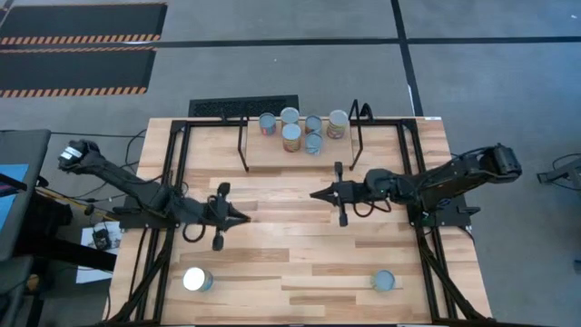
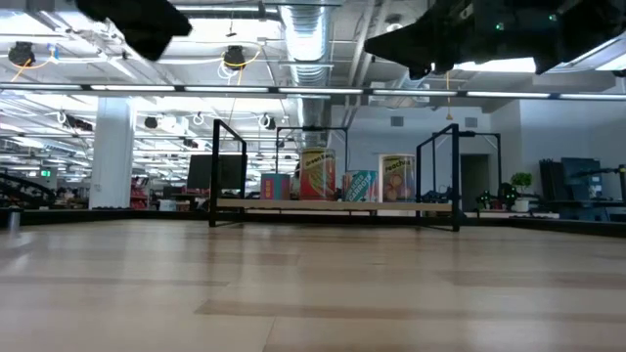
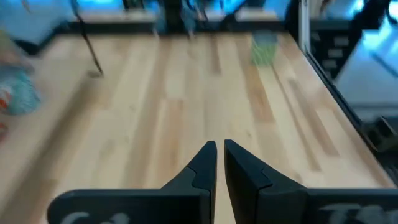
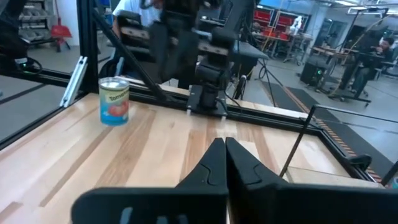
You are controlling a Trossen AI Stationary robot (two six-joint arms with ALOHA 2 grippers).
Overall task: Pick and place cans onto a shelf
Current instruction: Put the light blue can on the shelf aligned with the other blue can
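Cans are sitting in two groups: six are clustered on the shelf at the far edge of the table, while two are waiting near the front, one at the left and one at the right. Both arms are hovering over mid-table between the groups, likely poised to go for the remaining pair. Left gripper is pointing right, its fingers nearly touching and holding nothing. Right gripper is pointing left, fingers closed together and likewise empty.
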